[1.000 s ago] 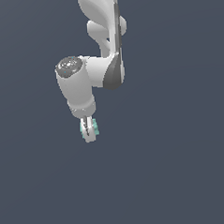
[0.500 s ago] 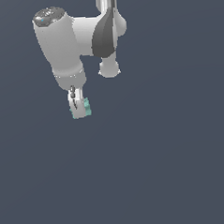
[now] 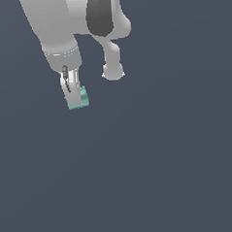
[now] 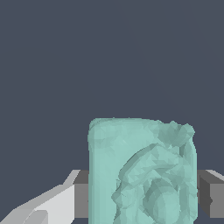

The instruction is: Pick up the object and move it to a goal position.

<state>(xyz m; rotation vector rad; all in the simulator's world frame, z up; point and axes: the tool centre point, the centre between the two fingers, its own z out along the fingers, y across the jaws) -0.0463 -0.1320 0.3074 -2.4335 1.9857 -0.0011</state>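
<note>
One small pale teal squarish block (image 3: 78,99) with a raised ring pattern sits pinched in the white two-fingered gripper (image 3: 74,97), well up against the plain dark grey background. Both dark grey finger pads (image 4: 81,194) press its opposite sides in the wrist view

A flat, even slate-blue backdrop (image 3: 179,158) fills both views, evenly lit, with no visible seams or shadows.
</note>
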